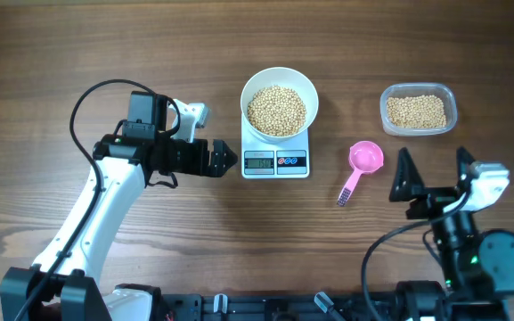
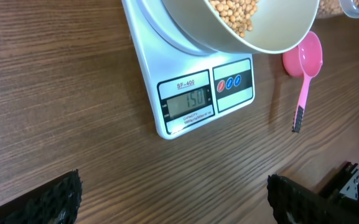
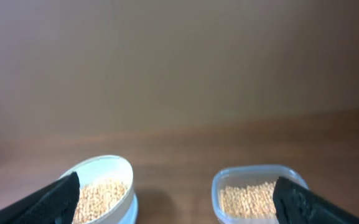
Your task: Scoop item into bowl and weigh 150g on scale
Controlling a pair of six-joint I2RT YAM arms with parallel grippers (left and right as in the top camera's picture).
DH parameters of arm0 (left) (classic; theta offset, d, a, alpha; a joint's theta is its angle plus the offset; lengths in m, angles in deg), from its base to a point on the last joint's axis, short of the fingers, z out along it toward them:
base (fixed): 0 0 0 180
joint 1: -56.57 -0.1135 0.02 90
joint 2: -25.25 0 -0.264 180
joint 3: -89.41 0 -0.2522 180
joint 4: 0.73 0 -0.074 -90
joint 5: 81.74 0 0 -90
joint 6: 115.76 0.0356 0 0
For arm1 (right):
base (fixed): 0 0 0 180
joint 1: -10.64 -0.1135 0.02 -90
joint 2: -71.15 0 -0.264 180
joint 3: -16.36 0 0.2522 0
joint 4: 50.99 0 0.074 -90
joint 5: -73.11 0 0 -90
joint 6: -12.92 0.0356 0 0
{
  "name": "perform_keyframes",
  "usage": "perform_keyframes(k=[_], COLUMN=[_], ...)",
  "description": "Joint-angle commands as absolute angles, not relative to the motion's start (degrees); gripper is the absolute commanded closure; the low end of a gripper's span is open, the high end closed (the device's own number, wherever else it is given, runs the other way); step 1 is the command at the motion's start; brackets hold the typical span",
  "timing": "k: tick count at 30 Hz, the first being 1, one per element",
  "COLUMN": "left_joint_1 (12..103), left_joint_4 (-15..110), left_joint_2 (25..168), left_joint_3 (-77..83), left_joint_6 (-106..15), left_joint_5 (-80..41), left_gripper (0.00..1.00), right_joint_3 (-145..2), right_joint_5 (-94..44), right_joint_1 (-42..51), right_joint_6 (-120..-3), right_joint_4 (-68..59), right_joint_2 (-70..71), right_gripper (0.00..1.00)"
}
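Note:
The white bowl (image 1: pixel 248 93) stands on the small white scale (image 1: pixel 275 163), holding a heap of pale-tan beans (image 1: pixel 276 111). In the left wrist view the scale's display (image 2: pixel 187 104) reads 150, under the bowl (image 2: pixel 272 34). My left gripper (image 1: pixel 228 159) is open just left of the scale, low over the table, its jaws (image 2: pixel 173 186) with nothing between them. My right gripper (image 1: pixel 433 169) is open near the front right, pointing at the bowl (image 3: pixel 114 167) and the tub; nothing lies between its jaws (image 3: pixel 176 186).
A pink scoop (image 1: pixel 364 159) lies on the table right of the scale, handle toward the front. A clear plastic tub (image 1: pixel 387 98) with more beans (image 1: pixel 416 111) stands at the back right. A black cable loops behind the left arm (image 1: pixel 87 102).

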State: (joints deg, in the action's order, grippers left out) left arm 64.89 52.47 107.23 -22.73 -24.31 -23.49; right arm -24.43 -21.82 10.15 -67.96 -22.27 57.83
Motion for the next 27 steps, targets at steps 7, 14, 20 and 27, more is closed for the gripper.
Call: perform_keyframes(k=[7, 14, 20, 27], left_joint_1=[65.0, 65.0, 65.0, 65.0], left_joint_4=[52.2, 52.2, 52.2, 52.2], left_joint_2=[107.4, 107.4, 107.4, 107.4], left_joint_3=[-21.7, -21.7, -21.7, -21.7], left_joint_6=[-23.2, -23.2, -23.2, -23.2], left_joint_5=[-23.5, -23.5, -23.5, -23.5], left_gripper=[0.00, 0.00, 0.00, 0.00], right_joint_3=[-8.4, -0.4, 2.3, 2.3], right_joint_5=[-23.6, -23.3, -23.3, -22.9], right_joint_1=[9.9, 9.8, 9.8, 9.8], right_joint_6=[-68.0, -67.9, -67.4, -69.5], right_joint_4=[-35.6, -44.5, -40.3, -37.6], right_joint_2=[69.0, 71.0, 71.0, 71.0], right_gripper=[0.00, 0.00, 0.00, 0.00])
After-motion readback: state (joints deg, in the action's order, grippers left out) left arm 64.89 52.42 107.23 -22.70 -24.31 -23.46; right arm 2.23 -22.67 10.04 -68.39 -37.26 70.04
